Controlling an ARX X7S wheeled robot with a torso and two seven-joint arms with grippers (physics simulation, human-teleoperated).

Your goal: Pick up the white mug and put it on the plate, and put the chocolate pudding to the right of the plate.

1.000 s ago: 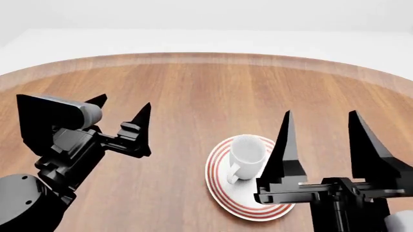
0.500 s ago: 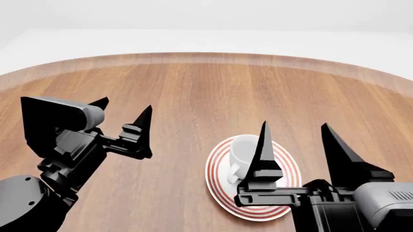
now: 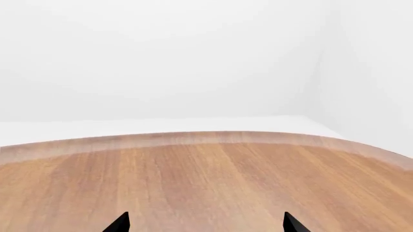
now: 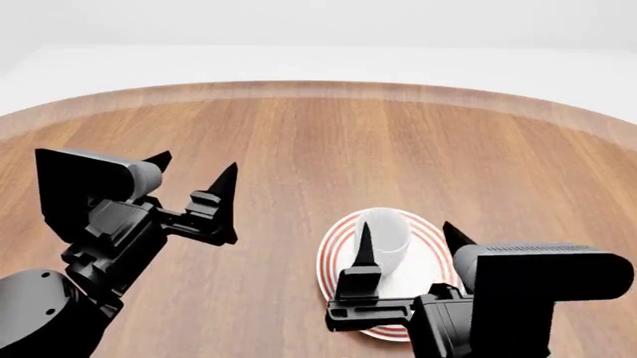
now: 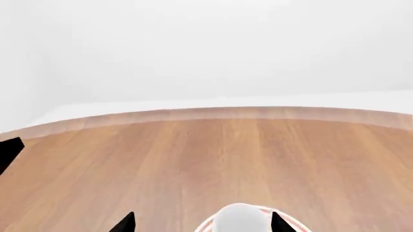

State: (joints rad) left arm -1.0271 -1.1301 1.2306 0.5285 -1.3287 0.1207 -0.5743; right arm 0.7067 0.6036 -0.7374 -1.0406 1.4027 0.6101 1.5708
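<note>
The white mug [image 4: 384,233] stands upright on the plate [image 4: 336,242], a round white plate with red rings, at the table's near middle. My right gripper [image 4: 406,239] is open and empty, drawn back close to the camera, with its fingertips either side of the mug in the head view. In the right wrist view the mug's top [image 5: 240,220] and a bit of the plate [image 5: 208,226] show between the open tips [image 5: 201,223]. My left gripper [image 4: 191,173] is open and empty over bare table to the left; its tips [image 3: 204,223] frame only wood. The chocolate pudding is out of view.
The round wooden table [image 4: 318,142] has a pale rim at the far edge [image 4: 318,89], with white floor and wall beyond. My right arm's black body [image 4: 497,298] hides the plate's near part and the table at the lower right.
My right gripper has pulled back towards the camera and swung left, its fingertips now lower in the head view and partly hiding the plate. The mug stays on the plate. The left arm barely moved.
</note>
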